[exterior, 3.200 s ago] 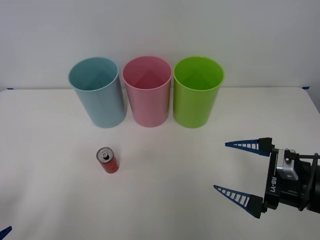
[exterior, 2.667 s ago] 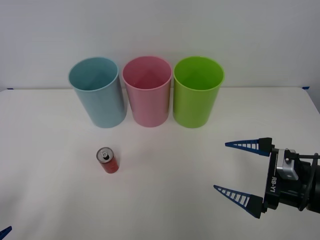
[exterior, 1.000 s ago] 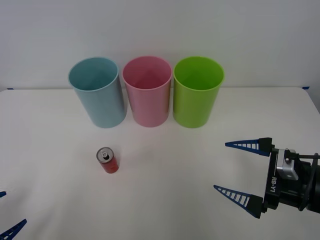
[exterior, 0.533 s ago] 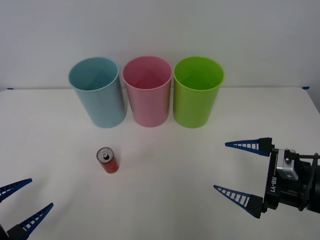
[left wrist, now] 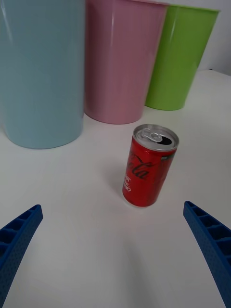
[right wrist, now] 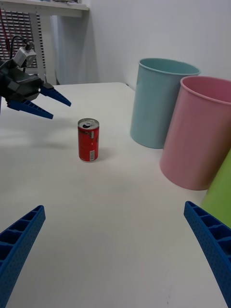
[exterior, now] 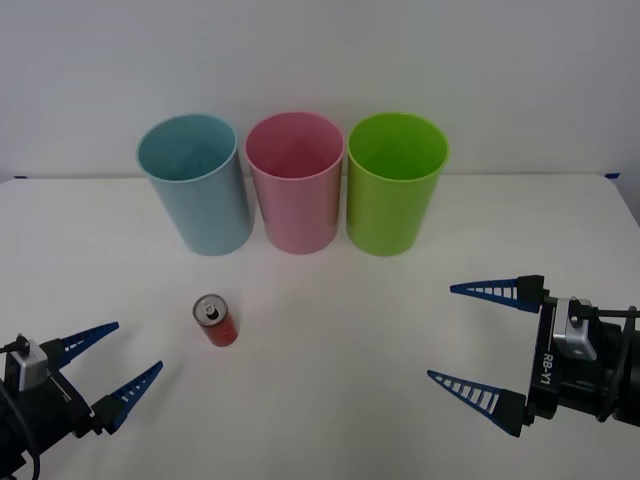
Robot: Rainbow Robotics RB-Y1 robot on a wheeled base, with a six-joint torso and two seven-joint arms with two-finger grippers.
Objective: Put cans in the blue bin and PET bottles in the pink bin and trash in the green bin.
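A small red can [exterior: 215, 320] stands upright on the white table, in front of the blue bin [exterior: 195, 185]. The pink bin [exterior: 295, 185] and the green bin [exterior: 395, 185] stand in a row to its right. My left gripper [exterior: 138, 345] is open at the near left, its tips a short way from the can [left wrist: 149, 166], which lies ahead between the fingers without touching them. My right gripper [exterior: 441, 333] hangs open at the near right, holding nothing. The right wrist view shows the can [right wrist: 88, 140] beside the left gripper [right wrist: 61, 110]. PET bottles and trash are out of view.
The white table [exterior: 330, 300] ends at a pale wall behind the bins. Bare tabletop lies between the can and my right gripper. The three bins stand close together, almost touching.
My left gripper has come up from the bottom left corner and moved toward the can, staying open. The right arm, the can and the bins have not moved.
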